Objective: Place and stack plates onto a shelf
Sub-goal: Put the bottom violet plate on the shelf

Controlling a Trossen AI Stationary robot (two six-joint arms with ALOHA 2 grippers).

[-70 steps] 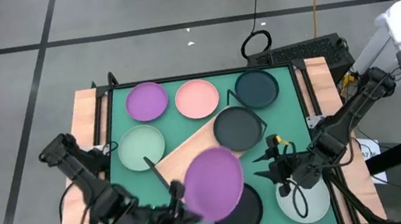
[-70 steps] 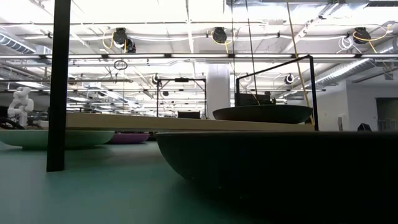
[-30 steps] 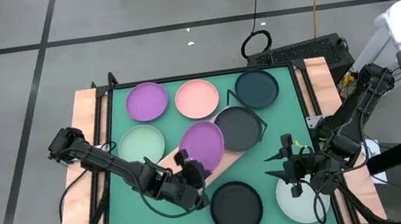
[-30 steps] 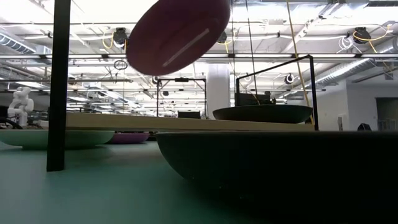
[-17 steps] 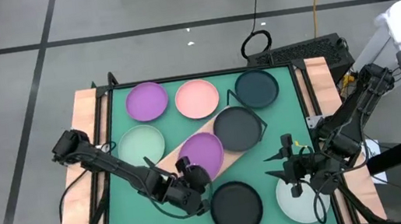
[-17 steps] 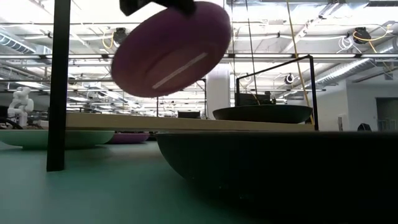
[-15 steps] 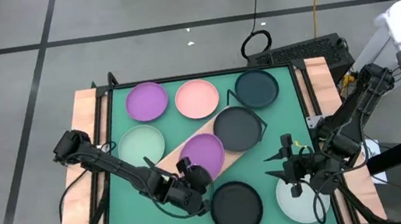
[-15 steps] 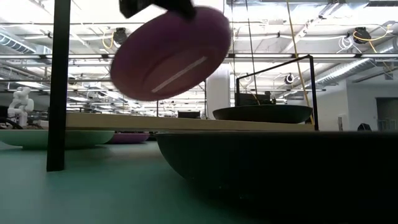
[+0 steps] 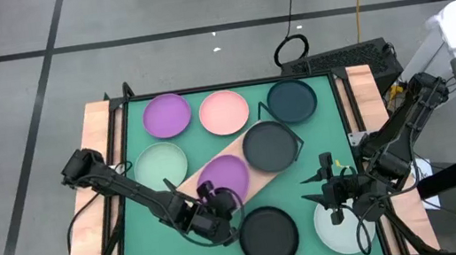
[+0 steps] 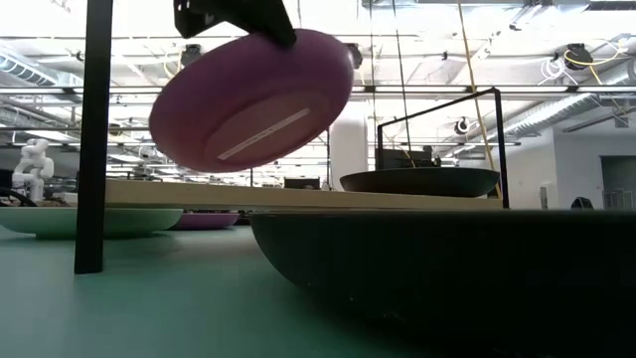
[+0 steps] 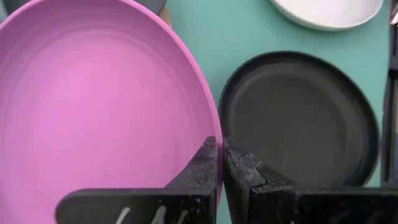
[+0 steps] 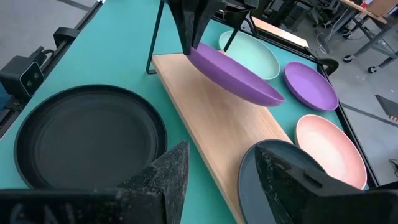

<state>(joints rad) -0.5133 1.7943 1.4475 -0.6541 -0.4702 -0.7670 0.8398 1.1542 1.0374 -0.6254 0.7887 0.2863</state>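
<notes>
Left gripper [image 9: 218, 202] is clamping the near rim of a purple plate [image 9: 223, 176], fingers [image 11: 202, 169] pinched together on its edge, holding it tilted above the near end of the wooden shelf [image 9: 193, 182], not touching the board. Dark plate [image 9: 270, 146] is sitting on the shelf's far end. Black plate [image 9: 269, 235] is lying on the green table [image 9: 300, 165] just beside the gripper. Second purple plate [image 9: 166, 115], pink plate [image 9: 224, 112], teal plate [image 9: 292, 100] and mint plate [image 9: 161, 165] are lying on the table. Right gripper [image 9: 324, 193] is hovering beside a pale plate [image 9: 343, 228], fingers [image 12: 165, 175] apart, holding nothing.
</notes>
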